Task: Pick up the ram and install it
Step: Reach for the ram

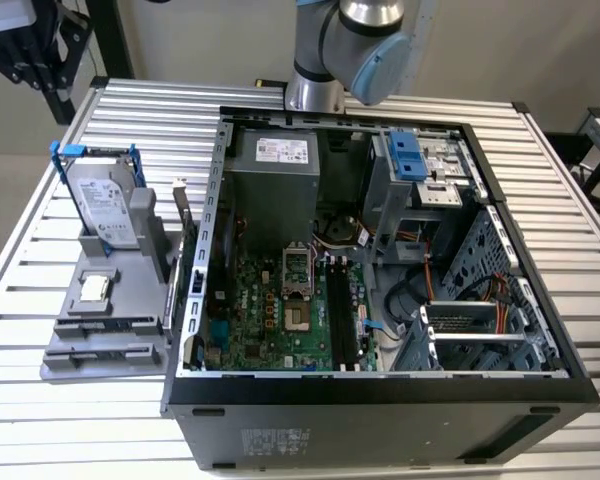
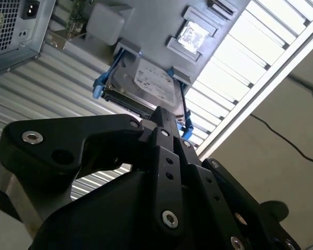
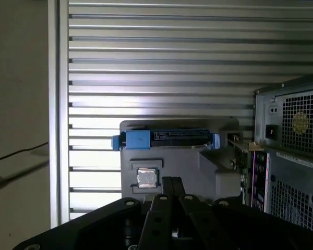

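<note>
The ram (image 1: 186,226) looks like a thin dark strip standing on edge in the grey holder (image 1: 110,320), in one of the low slots below the chip. In the first wrist view the end (image 3: 239,147) of an expansion card shows between the holder and the case. The motherboard's long black slots (image 1: 342,315) lie inside the case. My gripper (image 3: 172,180) hangs well above the table, away from the holder, with its black fingers together and nothing between them. In the second wrist view the gripper (image 2: 164,113) points toward the holder.
A silver hard drive in a blue frame (image 1: 105,200) stands upright on the holder, and a small square silver chip (image 1: 95,288) lies below it. The slatted metal table (image 1: 40,260) carries everything. The arm (image 1: 345,45) rises behind the case. A black stand (image 1: 40,45) is at the far left.
</note>
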`<state>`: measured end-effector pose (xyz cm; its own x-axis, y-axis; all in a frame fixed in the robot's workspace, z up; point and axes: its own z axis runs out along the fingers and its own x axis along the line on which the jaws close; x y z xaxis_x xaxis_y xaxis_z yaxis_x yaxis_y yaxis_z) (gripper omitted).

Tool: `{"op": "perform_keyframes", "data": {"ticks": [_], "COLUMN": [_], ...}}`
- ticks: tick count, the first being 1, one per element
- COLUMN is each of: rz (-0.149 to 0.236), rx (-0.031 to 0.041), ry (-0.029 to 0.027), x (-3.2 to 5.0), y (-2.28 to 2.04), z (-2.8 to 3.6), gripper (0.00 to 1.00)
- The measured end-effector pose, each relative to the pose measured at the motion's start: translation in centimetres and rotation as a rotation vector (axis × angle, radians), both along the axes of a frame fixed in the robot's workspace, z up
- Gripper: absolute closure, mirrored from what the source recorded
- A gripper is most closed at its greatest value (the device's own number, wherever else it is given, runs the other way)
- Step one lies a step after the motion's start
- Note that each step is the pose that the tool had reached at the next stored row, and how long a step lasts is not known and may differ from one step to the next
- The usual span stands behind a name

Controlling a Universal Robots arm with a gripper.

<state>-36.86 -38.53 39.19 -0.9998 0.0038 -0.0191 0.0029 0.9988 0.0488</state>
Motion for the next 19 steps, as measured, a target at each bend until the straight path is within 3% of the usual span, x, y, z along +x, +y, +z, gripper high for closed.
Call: {"op": "perform_keyframes", "data": {"ticks": [19], "rz": [0.000], "rx": [-0.0001], "ry": [0.0001], "x": [0.01], "y": [-2.47], "z": [-0.08], "gripper": [1.00]}}
